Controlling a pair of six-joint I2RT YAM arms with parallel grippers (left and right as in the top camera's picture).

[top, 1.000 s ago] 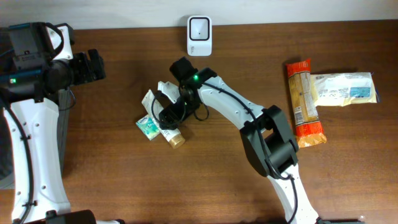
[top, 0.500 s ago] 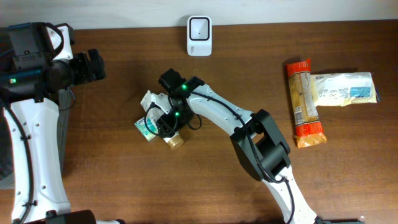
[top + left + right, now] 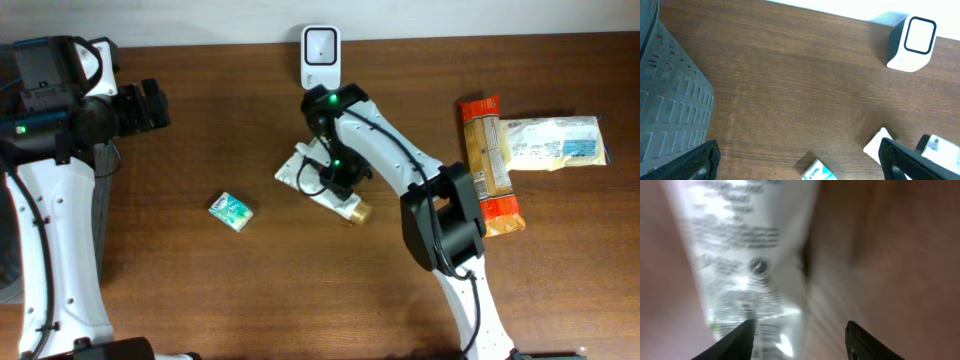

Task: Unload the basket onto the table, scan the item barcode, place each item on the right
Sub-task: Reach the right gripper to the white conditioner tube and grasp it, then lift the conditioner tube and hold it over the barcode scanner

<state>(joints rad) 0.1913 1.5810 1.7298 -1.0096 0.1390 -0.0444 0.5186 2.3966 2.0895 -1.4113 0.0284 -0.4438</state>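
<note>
The white tube (image 3: pixel 300 168) sits just in front of the scanner (image 3: pixel 320 57), the right gripper (image 3: pixel 800 326) astride it with jaws partly apart — grip unclear in the blur — so clamp squarely, then turn the printed face to the scanner's window; the left gripper (image 3: pixel 148 105) is wide open and empty.

White tube (image 3: pixel 298 168), black print, gold cap (image 3: pixel 358 212). Green-and-white box (image 3: pixel 231 211); white scanner (image 3: pixel 320 56). An orange packet (image 3: pixel 490 170), a pale packet (image 3: pixel 550 140) with blue label (image 3: pixel 576 148), dark brown wood-grain table (image 3: pixel 200 300).
</note>
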